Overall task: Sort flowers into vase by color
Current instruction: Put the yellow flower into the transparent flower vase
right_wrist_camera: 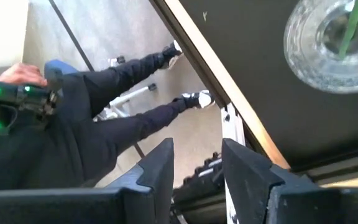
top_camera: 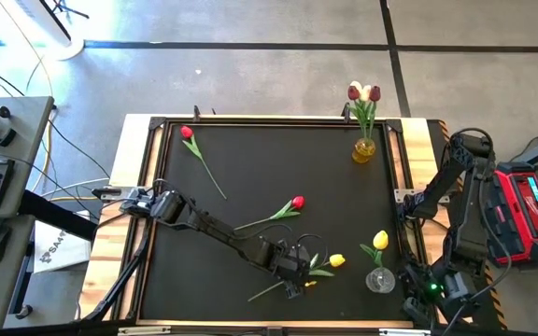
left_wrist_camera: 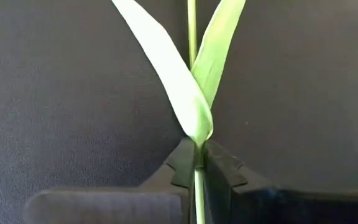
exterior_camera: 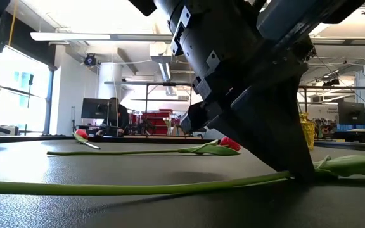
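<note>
My left gripper (top_camera: pixel 294 268) reaches to the table's near middle and is shut on a yellow tulip (top_camera: pixel 336 260) lying there. Its long stem (exterior_camera: pixel 138 187) runs along the mat. Two red tulips (top_camera: pixel 297 202) (top_camera: pixel 187 133) lie flat on the mat farther off. A yellow vase (top_camera: pixel 364 149) at the far right holds two dark red and some cream flowers by their stems. A clear glass vase (top_camera: pixel 379 278) near the right edge holds one yellow tulip (top_camera: pixel 380 241). My right gripper (right_wrist_camera: pixel 197 149) is open and waits off the table's near right corner. My left gripper pinches the yellow tulip's stem (left_wrist_camera: pixel 197 163) between its two fingers (left_wrist_camera: pixel 180 163), just below where the two leaves (left_wrist_camera: pixel 194 106) spring. The fingers come from above, slanting down, and lie across the stem. The tulip lies on the mat, its stem (exterior_camera: pixel 170 185) stretched along it.
The black mat (top_camera: pixel 250 168) sits in a wooden-edged frame. The right arm (top_camera: pixel 456 177) stands folded along the right edge, close to the glass vase. A person's legs (right_wrist_camera: pixel 135 68) show beyond the table's edge in the right wrist view.
</note>
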